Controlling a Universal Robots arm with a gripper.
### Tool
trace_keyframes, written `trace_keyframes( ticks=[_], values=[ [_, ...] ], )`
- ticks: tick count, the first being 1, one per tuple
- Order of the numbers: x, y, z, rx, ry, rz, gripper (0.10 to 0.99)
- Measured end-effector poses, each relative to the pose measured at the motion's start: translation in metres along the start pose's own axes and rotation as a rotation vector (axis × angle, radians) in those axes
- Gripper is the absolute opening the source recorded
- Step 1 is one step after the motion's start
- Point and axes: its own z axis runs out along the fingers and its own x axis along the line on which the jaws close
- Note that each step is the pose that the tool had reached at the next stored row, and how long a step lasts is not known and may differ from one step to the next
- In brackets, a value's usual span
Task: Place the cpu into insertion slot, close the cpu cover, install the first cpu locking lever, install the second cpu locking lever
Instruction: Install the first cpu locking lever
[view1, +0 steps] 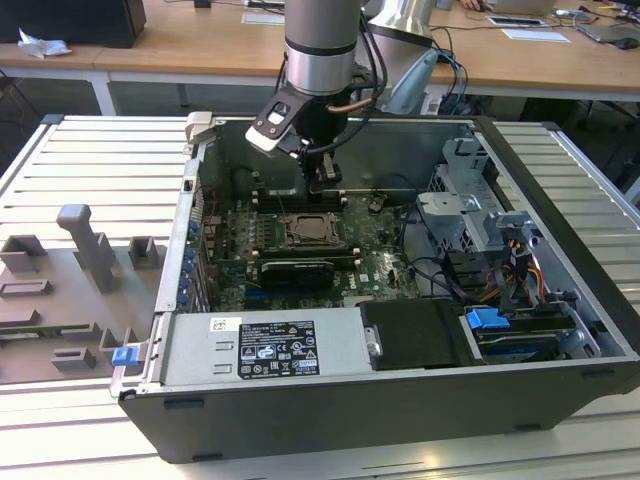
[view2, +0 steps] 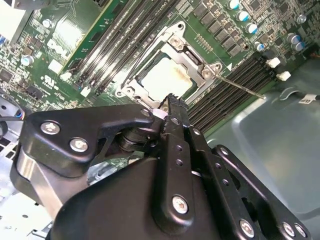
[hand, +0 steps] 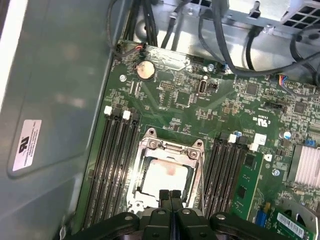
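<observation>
1. An open computer case (view1: 300, 420) lies on the slatted worktop (view1: 90, 170), with its green circuit board (hand: 185, 100) facing up.
2. The arm reaches down into the case. In the exterior view the end effector (view1: 322, 182) hangs over the board, toward the case's far wall.
3. The end effector's fingers are pressed tight together with nothing between them. In both wrist views the tips sit at one edge of the insertion slot (view1: 310, 232); I cannot tell whether they touch it.
4. The cpu (view2: 164, 78) sits in the insertion slot, near the middle of the board, with black memory slots (hand: 112, 160) on either side.
5. The cpu cover (hand: 170, 150) lies flat over the cpu, whose pale face shows through the window.
6. In the second wrist view a thin silver lever (view2: 242, 87) juts from one corner of the slot across the memory slots.
</observation>
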Motion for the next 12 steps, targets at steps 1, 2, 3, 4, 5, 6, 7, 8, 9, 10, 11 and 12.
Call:
trace_keyframes(
  ticks=[1, 2, 3, 4, 5, 6, 7, 8, 9, 10, 11, 12],
  values=[
    [0.0, 0.0, 0.0, 0.0, 0.0, -0.01, 0.106],
    [0.0, 0.0, 0.0, 0.0, -0.0001, -0.018, 0.106],
    [0.0, -0.0001, 0.0, 0.001, -0.0002, -0.026, 0.106],
    [0.0, 0.0, 0.0, 0.001, -0.0001, -0.04, 0.106],
    [0.0, 0.0, 0.0, 0.001, 0.0, -0.051, 0.106],
    [0.0, 0.0, 0.0, 0.001, 0.0002, -0.063, 0.106],
    [0.0, 0.0, 0.0, 0.001, 0.0009, -0.092, 0.106],
    [0.0, 0.0, 0.0, 0.002, 0.0018, -0.126, 0.106],
    [0.0, 0.0, 0.0, 0.002, 0.0022, -0.145, 0.106],
    [0.0, 0.0, 0.0, 0.002, 0.0026, -0.16, 0.106],
    [0.0, 0.0, 0.0, 0.002, 0.0028, -0.171, 0.106],
    [0.0, 0.0, 0.0, 0.002, 0.0031, -0.185, 0.106]
  ],
)
